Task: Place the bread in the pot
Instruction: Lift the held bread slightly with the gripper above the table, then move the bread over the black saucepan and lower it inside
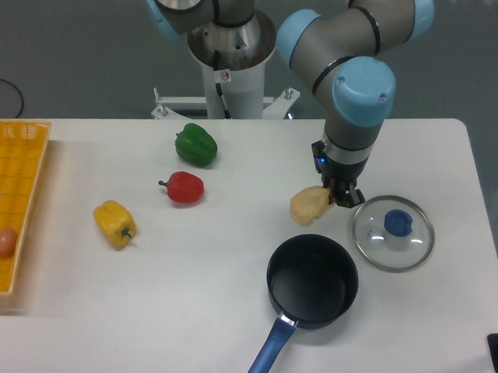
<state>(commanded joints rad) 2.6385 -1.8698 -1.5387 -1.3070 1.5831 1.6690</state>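
My gripper (338,195) pinches the bread (309,205) at its right end; the bread sits just above the pot (312,280), left of the glass lid (393,232).

No text, brand or number can be read anywhere; a small sticker (225,76) with red marks on the white arm base (229,66) is too blurred to read.
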